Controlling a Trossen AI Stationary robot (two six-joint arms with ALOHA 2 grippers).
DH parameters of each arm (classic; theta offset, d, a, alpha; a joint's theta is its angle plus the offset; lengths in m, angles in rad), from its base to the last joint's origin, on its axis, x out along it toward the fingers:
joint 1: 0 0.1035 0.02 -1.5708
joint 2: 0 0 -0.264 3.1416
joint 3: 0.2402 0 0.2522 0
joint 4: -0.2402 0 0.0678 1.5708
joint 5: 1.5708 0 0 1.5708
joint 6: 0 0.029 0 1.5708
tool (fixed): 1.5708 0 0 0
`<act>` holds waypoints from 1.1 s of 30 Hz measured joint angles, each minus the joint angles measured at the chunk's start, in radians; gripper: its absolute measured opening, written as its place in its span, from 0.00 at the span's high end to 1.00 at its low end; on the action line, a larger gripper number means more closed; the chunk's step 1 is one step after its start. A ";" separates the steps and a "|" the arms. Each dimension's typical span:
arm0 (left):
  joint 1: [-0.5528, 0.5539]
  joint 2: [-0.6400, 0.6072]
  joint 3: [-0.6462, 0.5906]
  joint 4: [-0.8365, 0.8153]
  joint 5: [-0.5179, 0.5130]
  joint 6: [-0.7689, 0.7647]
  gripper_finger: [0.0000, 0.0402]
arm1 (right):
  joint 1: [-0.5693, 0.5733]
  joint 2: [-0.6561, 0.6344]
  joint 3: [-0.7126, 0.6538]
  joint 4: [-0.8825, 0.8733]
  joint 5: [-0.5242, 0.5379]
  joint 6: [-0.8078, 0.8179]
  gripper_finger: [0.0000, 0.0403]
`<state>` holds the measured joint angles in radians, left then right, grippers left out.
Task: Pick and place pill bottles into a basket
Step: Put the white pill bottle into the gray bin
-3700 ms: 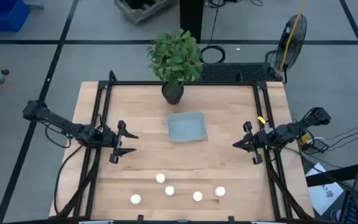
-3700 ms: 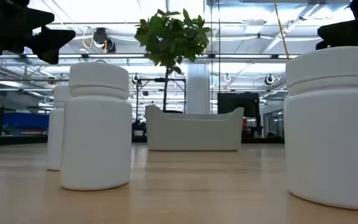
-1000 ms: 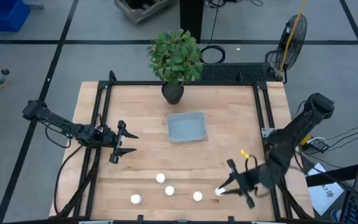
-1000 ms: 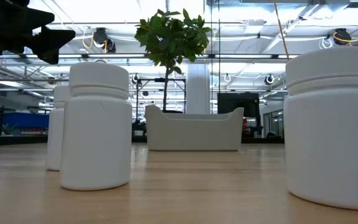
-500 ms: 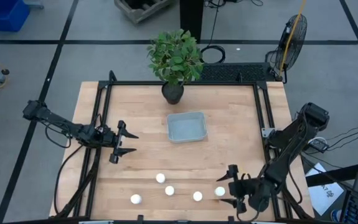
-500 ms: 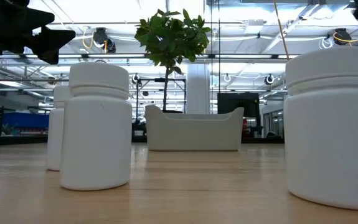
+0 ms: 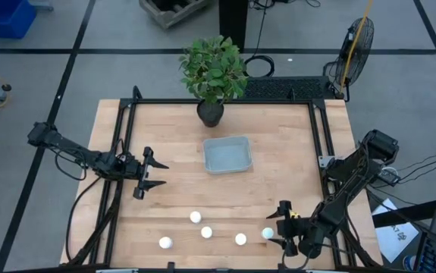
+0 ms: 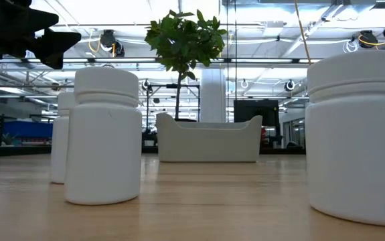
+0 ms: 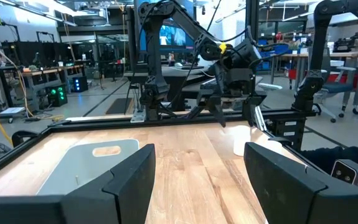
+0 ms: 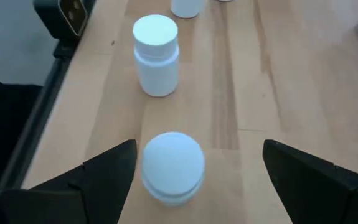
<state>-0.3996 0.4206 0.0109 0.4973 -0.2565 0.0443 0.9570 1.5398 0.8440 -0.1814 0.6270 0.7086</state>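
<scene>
Several white pill bottles stand upright on the wooden table near its front edge, among them a left one (image 7: 164,243) and the rightmost bottle (image 7: 268,233). The pale basket (image 7: 227,154) rests flat at mid-table. My right gripper (image 7: 280,230) is open, low at the front right, its fingers pointing toward the table's left. They stand on either side of the rightmost bottle (image 10: 172,167) without touching it; a second bottle (image 10: 156,55) stands just beyond. My left gripper (image 7: 159,175) waits open above the table's left side, also seen in its own wrist view (image 9: 197,155).
A potted plant (image 7: 211,112) stands at the far edge behind the basket. Black frame rails (image 7: 120,152) run along the table's left and right sides. Bare wood lies between the basket and the row of bottles. In the low view two bottles (image 8: 104,134) (image 8: 356,134) loom close.
My right gripper has swung toward the table's near edge and dropped lower, settling just right of the rightmost bottle with its fingers turned toward the left edge. Its fingers have spread apart. The bottles and the basket have stayed in place.
</scene>
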 joint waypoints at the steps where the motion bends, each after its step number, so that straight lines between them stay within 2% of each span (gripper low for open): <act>1: 0.000 0.000 0.000 0.000 0.000 0.000 0.38 | 0.000 -0.001 -0.011 0.020 0.000 0.009 0.16; 7: 0.000 0.000 0.000 0.000 0.000 0.000 0.38 | 0.000 -0.001 -0.069 0.158 -0.001 0.010 0.16; 12: 0.000 0.000 0.000 0.000 0.000 0.000 0.38 | 0.001 0.030 -0.077 0.170 -0.016 0.011 0.16; 19: 0.000 0.000 0.000 0.000 0.000 0.000 0.38 | 0.001 0.097 -0.076 0.301 -0.051 -0.022 0.16; 26: 0.000 0.000 0.000 0.001 0.000 0.000 0.38 | 0.001 0.095 -0.075 0.292 -0.026 -0.011 0.17; 29: 0.000 0.000 0.000 0.000 0.000 0.000 0.38 | 0.001 0.095 -0.075 0.277 -0.027 0.000 0.20; 33: 0.000 0.000 0.000 0.000 0.000 0.000 0.38 | 0.001 0.095 -0.075 0.274 -0.052 0.001 0.30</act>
<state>-0.3996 0.4206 0.0106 0.4976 -0.2563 0.0443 0.9577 1.6352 0.7685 0.0924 0.5755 0.7101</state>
